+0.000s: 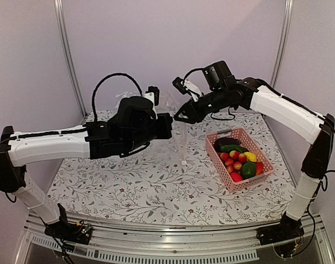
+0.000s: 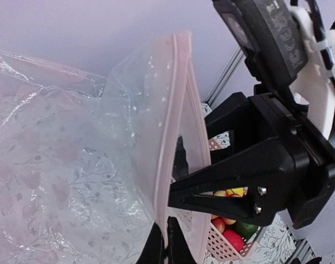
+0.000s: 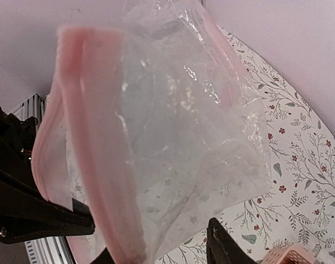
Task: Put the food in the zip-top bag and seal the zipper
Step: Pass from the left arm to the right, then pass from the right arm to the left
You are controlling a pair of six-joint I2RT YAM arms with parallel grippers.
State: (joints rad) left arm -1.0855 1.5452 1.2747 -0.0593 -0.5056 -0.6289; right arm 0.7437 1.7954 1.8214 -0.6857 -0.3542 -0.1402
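Observation:
The clear zip-top bag (image 1: 180, 142) hangs in the air between my two arms. Its zipper (image 2: 175, 110) is a pale pink strip along the parted mouth. My left gripper (image 2: 167, 242) is shut on one lip of that strip. My right gripper (image 3: 164, 250) stands open, its fingers (image 3: 225, 247) apart on either side of the other lip (image 3: 95, 137), and its black fingers (image 2: 211, 193) reach into the mouth in the left wrist view. The food (image 1: 237, 159), red, green and yellow pieces, lies in the pink basket (image 1: 228, 133) on the right.
The table carries a floral cloth (image 1: 145, 181). The pink basket (image 2: 222, 248) sits below and to the right of the bag. Metal frame posts (image 1: 68, 55) rise at the back corners against the pale wall.

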